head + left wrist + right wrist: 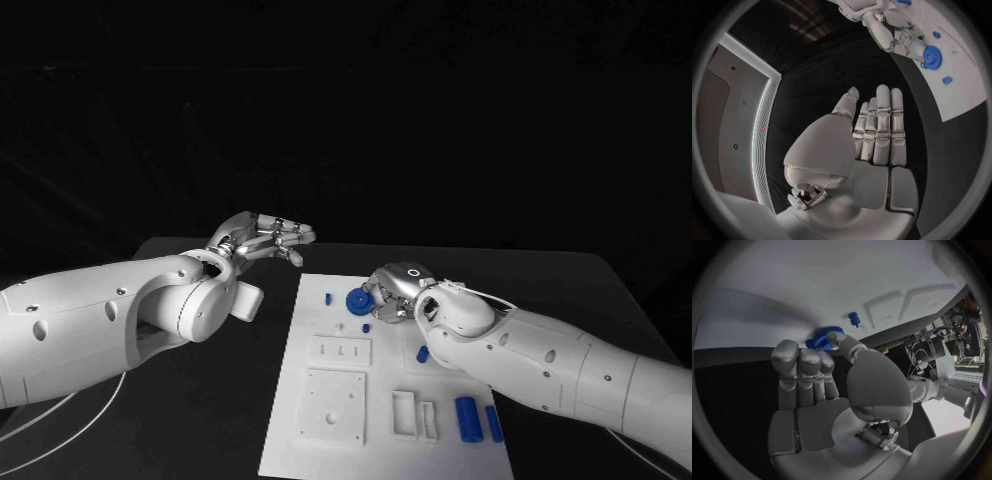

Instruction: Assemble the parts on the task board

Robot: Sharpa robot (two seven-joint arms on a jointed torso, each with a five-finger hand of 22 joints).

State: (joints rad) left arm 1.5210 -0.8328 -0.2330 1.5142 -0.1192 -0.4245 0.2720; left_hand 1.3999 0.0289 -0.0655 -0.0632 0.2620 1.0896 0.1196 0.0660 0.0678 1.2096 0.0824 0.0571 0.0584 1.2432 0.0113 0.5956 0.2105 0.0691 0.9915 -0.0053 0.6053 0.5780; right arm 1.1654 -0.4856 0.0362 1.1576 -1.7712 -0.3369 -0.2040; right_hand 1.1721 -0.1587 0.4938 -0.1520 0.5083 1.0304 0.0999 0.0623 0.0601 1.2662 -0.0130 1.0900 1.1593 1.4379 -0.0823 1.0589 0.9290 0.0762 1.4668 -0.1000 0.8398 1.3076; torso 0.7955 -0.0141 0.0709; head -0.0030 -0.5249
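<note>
The white task board [329, 420] lies in the middle of the black table. A blue gear [358, 303] sits near the board's far end. My right hand [394, 293] is at the gear's right side, with thumb and fingertips closed on its rim; the right wrist view shows the gear [821, 339] between the thumb and fingers of that hand [826, 390]. The left wrist view shows the same gear [931, 54] under the right hand [895, 31]. My left hand [265, 240] hovers off the board's far left corner, fingers straight and holding nothing [876, 132].
A small blue peg [329, 298] stands left of the gear. Two more small blue pieces [366, 327] [423, 353] lie mid-board. Two blue cylinders [467, 417] lie at the near right, beside white blocks [405, 409]. Square recessed plates [335, 405] fill the board's left side.
</note>
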